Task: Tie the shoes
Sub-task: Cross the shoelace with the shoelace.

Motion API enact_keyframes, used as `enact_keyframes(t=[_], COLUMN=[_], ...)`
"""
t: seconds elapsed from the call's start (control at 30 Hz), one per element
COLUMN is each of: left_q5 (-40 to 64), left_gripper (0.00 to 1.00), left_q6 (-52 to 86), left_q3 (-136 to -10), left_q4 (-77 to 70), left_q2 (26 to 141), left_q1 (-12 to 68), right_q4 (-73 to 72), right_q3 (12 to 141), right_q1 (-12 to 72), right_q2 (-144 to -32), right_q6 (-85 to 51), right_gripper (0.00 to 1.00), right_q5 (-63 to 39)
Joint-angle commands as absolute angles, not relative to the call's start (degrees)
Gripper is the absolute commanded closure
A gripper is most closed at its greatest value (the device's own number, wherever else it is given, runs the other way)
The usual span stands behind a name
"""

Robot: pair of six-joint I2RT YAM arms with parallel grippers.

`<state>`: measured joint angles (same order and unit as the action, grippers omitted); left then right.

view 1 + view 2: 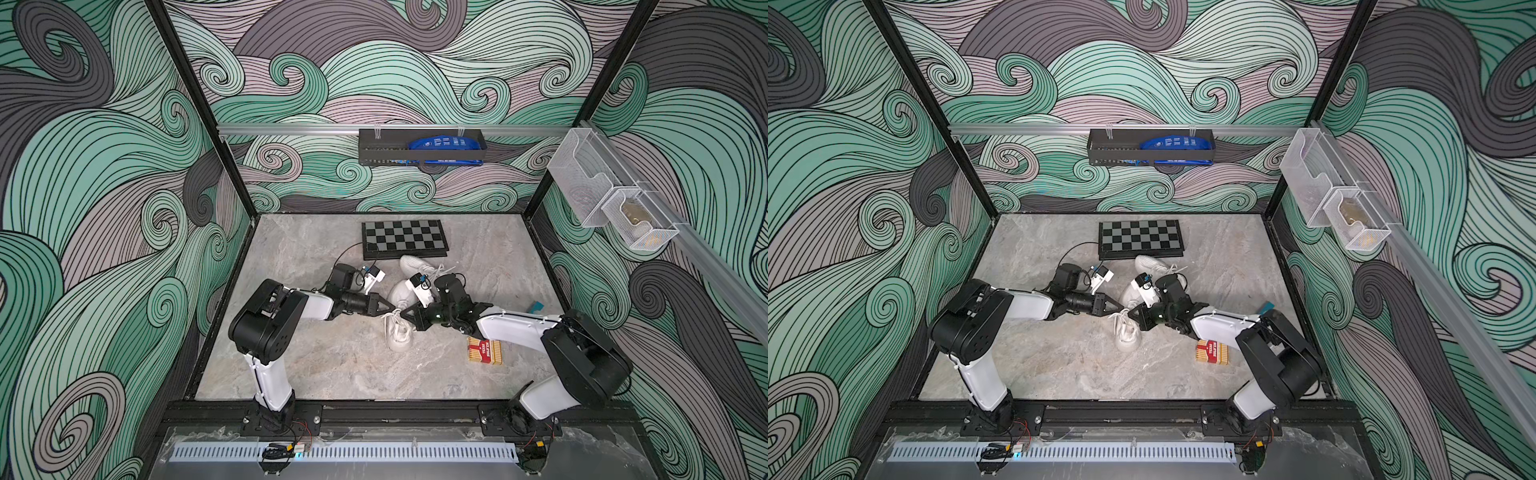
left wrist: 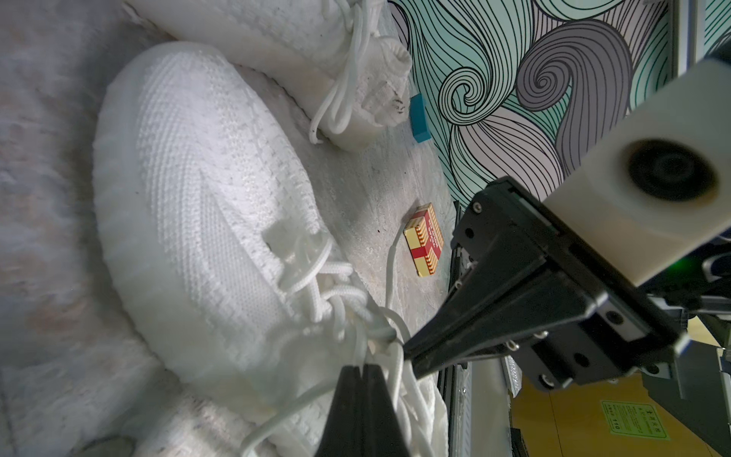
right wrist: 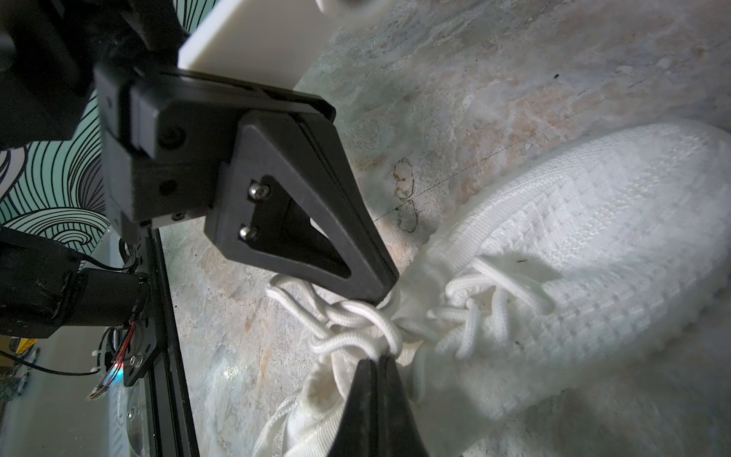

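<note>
Now cinching the knot: laces [image 2: 379, 336] of the near shoe [image 1: 398, 332] held from both sides.
In both top views the left gripper [image 1: 392, 308] and right gripper [image 1: 405, 312] meet tip to tip above it, mid-table, the far shoe [image 1: 417, 265] just beside the chessboard [image 1: 403, 239]. Left wrist view: jaws together, pinching the laces. Right wrist view: jaws likewise clamped on a strand; the tangle looks like a half-formed bow, though blur leaves doubt. Next, I judge, an even outward pull without dragging the shoe.

Chessboard [image 1: 404, 237] and small box [image 1: 484, 350] (red and yellow) lie apart.
</note>
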<state>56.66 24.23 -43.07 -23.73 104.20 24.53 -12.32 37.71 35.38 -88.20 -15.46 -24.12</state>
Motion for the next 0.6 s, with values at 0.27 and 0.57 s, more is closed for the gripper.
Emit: enact_keyframes(t=[0.27,0.57], left_q5=[64.31,65.46], left_gripper=[1.00,1.00], left_q6=[25.04,25.58], left_q3=[-43.70,-43.33], left_q4=[-26.18,-26.97], left_q2=[105.45,105.93], left_q1=[25.18,25.60], right_q4=[-12.39,-12.44], right_q3=[37.09,37.12], right_q1=[35.62,35.66], right_q2=[-89.25,-89.36], right_q6=[-15.64,-15.64], right_gripper=[1.00,1.00], right_q5=[-23.52,-23.45])
